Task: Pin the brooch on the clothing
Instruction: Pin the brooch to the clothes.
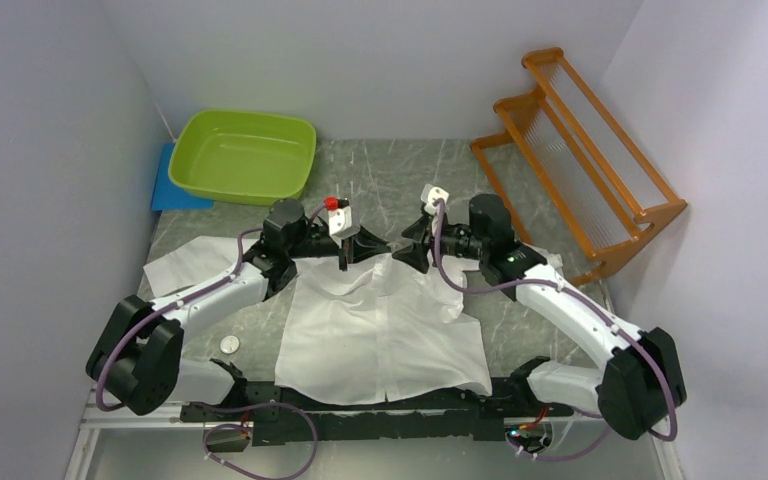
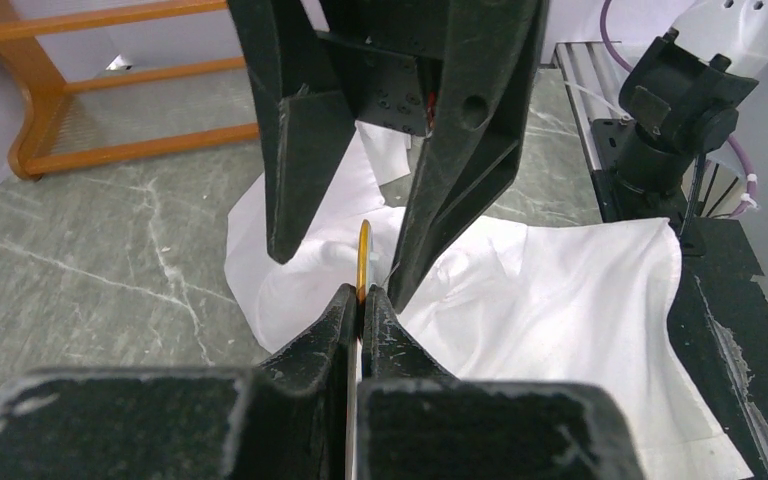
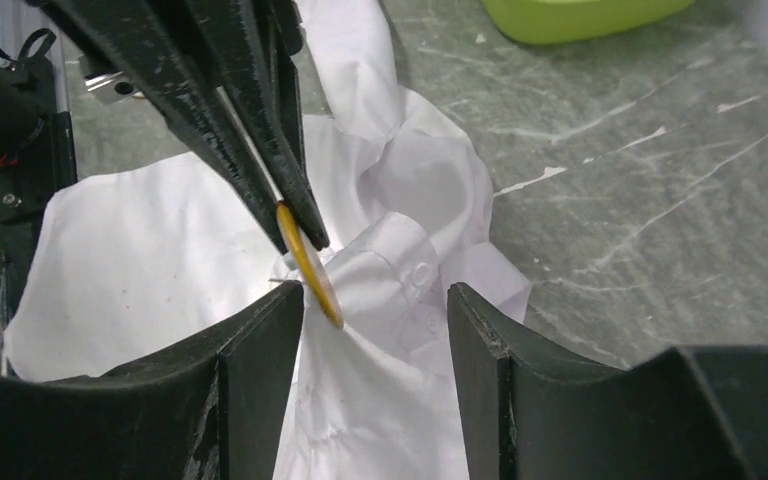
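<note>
The white shirt point(image 1: 380, 330) lies spread on the table between the arms, collar end toward the far side. My left gripper point(image 2: 362, 295) is shut on a thin gold disc, the brooch point(image 2: 364, 255), held edge-on high above the shirt point(image 2: 560, 290). In the right wrist view the brooch point(image 3: 310, 265) hangs over a buttoned fold of the shirt point(image 3: 415, 285), with a thin pin sticking out beside it. My right gripper point(image 3: 375, 320) is open, facing the left one, its jaws on either side of the brooch. In the top view the left gripper point(image 1: 370, 246) and right gripper point(image 1: 402, 250) meet tip to tip.
A green basin point(image 1: 243, 155) on a blue mat point(image 1: 168, 188) stands at the back left. A wooden rack point(image 1: 580, 150) stands at the back right. A small round disc point(image 1: 228, 343) lies on the table left of the shirt.
</note>
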You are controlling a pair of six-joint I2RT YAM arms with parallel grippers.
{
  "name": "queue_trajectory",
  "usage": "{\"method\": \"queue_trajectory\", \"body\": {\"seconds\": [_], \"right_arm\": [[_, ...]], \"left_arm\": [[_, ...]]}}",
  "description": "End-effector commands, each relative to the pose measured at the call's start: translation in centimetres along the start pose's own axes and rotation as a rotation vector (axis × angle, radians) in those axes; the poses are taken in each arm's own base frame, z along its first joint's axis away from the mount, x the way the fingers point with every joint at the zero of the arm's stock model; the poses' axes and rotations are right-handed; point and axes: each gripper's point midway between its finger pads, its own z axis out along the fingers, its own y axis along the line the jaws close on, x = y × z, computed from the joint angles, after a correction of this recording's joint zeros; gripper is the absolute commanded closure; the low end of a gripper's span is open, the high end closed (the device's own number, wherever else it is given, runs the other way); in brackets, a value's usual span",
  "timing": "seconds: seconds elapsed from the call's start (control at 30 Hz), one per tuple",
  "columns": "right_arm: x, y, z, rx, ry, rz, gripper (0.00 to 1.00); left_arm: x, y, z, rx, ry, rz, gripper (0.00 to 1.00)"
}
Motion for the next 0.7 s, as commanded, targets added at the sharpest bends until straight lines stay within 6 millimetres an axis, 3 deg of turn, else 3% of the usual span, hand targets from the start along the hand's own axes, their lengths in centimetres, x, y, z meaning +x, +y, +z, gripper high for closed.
{"method": "queue_trajectory", "body": {"seconds": [0.0,0.13,0.33,0.67], "right_arm": [[-3.3,0.3,-1.3,0.019,-0.138,-0.179,0.41],[-2.9,1.3,-2.4,0.007,-0.163,-0.266,0.37],[-3.3,2.1,-3.6,0.028,-0.251,-0.376,0.42],[-4.5,2.8,-2.3,-0.081,-0.261,-0.353,0.57]], "left_arm": [[-2.7,-0.7,-0.1,0.033,-0.061,0.072,0.97],[-2.7,-0.8,-0.1,0.036,-0.061,0.075,0.97],[-2.8,-0.9,-0.1,0.046,-0.068,0.081,0.98],[-3.0,-1.5,-0.1,0.075,-0.086,0.097,0.97]]}}
